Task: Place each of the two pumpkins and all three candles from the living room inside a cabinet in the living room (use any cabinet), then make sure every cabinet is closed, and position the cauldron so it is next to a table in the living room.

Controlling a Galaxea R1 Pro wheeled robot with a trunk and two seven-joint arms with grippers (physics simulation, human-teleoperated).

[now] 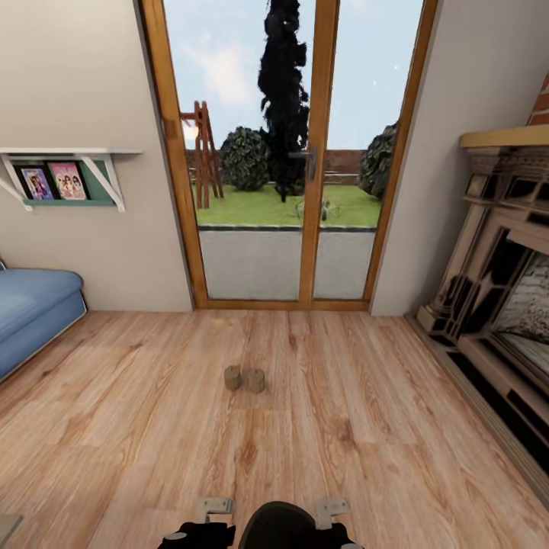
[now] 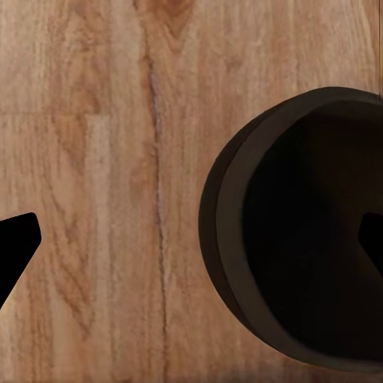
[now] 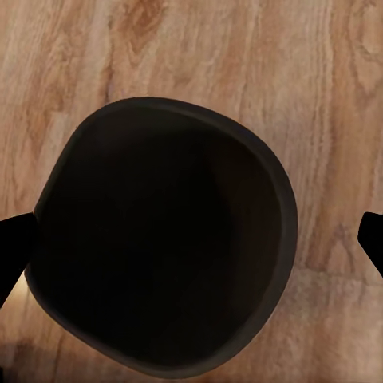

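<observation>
Above cauldron (image 3: pixel 159 247), both arms, fingers (image 2: pixel 16 239) spread

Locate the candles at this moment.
In the head view, two brown candles stand side by side on the wood floor, mid-room, ahead of the robot and short of the glass door; the fireplace is off to the right.

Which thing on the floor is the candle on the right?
Start at the glass door and look down to the wood floor before it. Two stubby tan candles stand there side by side; the right candle is nearer the fireplace.
</observation>
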